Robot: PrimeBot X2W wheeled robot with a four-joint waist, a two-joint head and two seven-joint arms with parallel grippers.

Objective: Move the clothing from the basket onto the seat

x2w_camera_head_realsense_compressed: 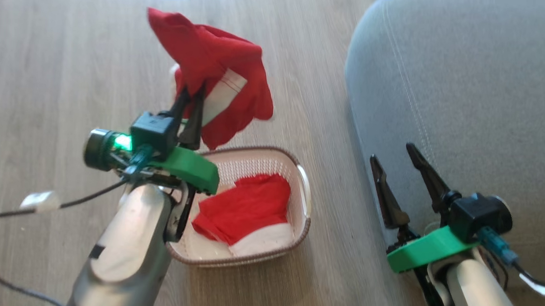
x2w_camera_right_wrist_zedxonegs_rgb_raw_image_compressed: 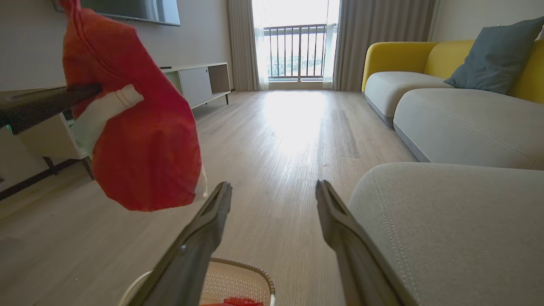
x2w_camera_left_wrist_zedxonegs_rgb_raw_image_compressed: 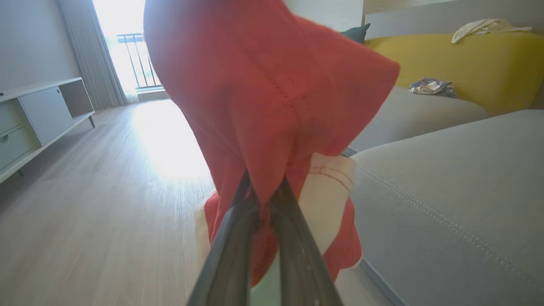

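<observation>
Closest in, the left gripper is clamping a soft red fabric garment with a white band, holding it raised clear of the basket. The large grey upholstered sofa seat is lying to the right. The small cream-white perforated plastic basket with a brown woven rim is sitting on the wooden floor, holding a second red garment with white trim. The right gripper is hovering beside the seat's edge, fingers spread apart.

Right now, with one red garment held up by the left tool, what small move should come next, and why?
Probably swing the left tool toward the robot's right, until it is over the seat. It is shut on a red garment that hangs above the floor beyond the basket, not yet over the seat. A second garment lies in the basket.
</observation>
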